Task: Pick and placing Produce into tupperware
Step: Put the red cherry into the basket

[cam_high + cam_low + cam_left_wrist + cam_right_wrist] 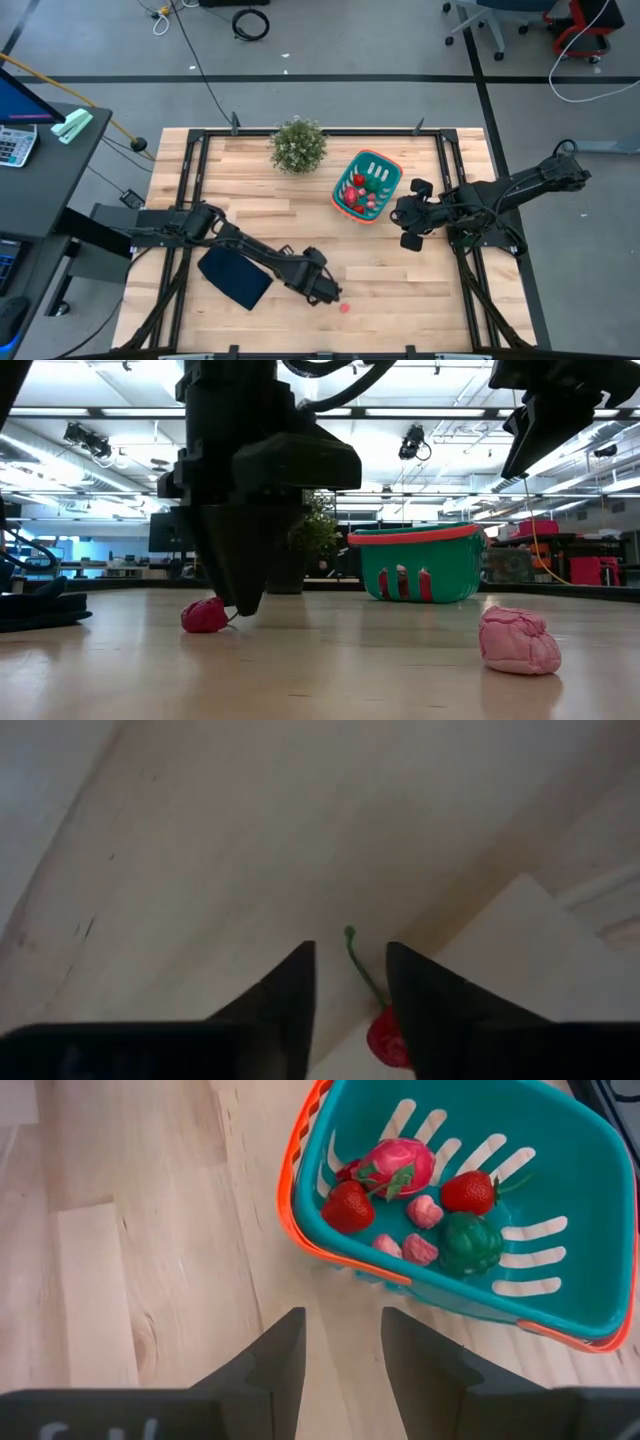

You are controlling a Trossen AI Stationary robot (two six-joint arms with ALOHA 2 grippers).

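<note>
Cherry (345, 306) on the desk (400, 280) is what my left end effector (327, 292) is after. From above, that end effector sits low near the front of the desk, and a small pink piece lies just beside its tip, toward the front-right. My right end effector (411, 228) hangs beside the basket (367, 185), which holds several pieces already; a plant (298, 144) stands behind, a dark cloth (235, 277) lies by my left arm.

At desk level, my left end effector (243, 600) points straight down with its tip at the wood, the cherry (205, 615) touching or just beside it. A pink piece (518, 640) lies apart, nearer the camera; the basket (420, 565) is well behind.

Through my left wrist, the fingers (285, 995) stand slightly apart, holding nothing. The cherry (385, 1038) sits half hidden by one finger rather than centred in the gap, its green stem (360, 965) running up between them. I judge I need not shift toward the fruit before closing.

Through my right wrist, the fingers (275, 1360) are parted and empty, near the basket (560, 1170) rim; strawberries (348, 1205), a green piece (472, 1242) and pink ones lie inside.
</note>
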